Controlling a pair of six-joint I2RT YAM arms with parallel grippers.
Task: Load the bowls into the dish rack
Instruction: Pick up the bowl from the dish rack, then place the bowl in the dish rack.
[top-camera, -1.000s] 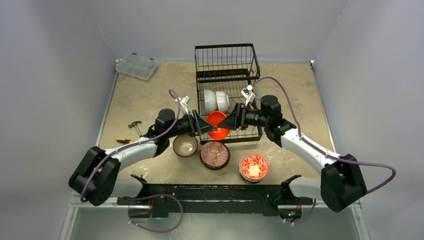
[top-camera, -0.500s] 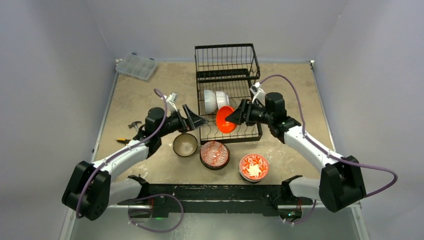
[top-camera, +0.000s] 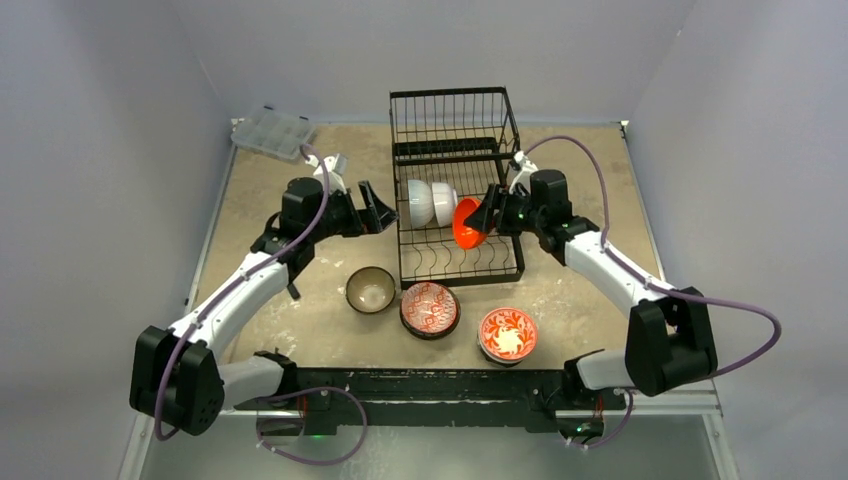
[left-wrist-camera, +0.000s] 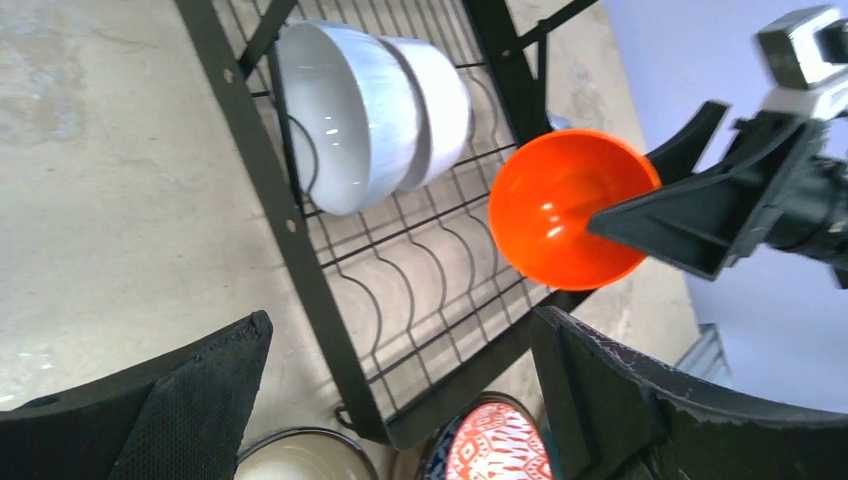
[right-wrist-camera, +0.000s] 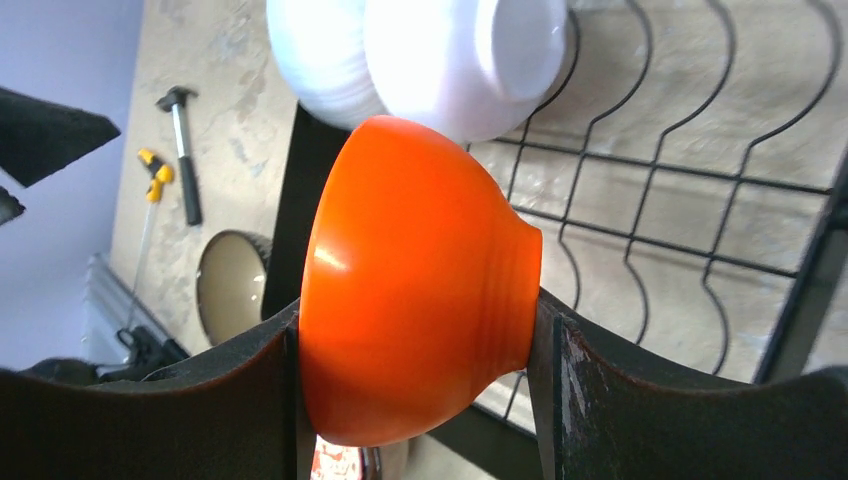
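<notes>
My right gripper (top-camera: 480, 220) is shut on an orange bowl (top-camera: 465, 223), holding it on its side above the slotted base of the black wire dish rack (top-camera: 455, 130). Its fingers clamp the orange bowl (right-wrist-camera: 415, 280) at rim and foot, close beside two white bowls (right-wrist-camera: 430, 50) that stand on edge in the slots. My left gripper (top-camera: 381, 211) hangs open and empty just left of the rack's edge. In the left wrist view the white bowls (left-wrist-camera: 360, 110) and the orange bowl (left-wrist-camera: 565, 210) lie beyond the rack frame (left-wrist-camera: 300, 270).
Three bowls sit on the table in front of the rack: a cream-lined one (top-camera: 370, 290), a red-patterned dark one (top-camera: 430, 308) and a red floral one (top-camera: 507, 334). A clear compartment box (top-camera: 273, 131) is at the back left. A hammer (right-wrist-camera: 182, 150) and a yellow screwdriver (right-wrist-camera: 152, 170) lie at the left.
My left gripper let go of the orange bowl, opened wide and drew back to the left. My right gripper carried the bowl farther back over the rack, toward the white bowls.
</notes>
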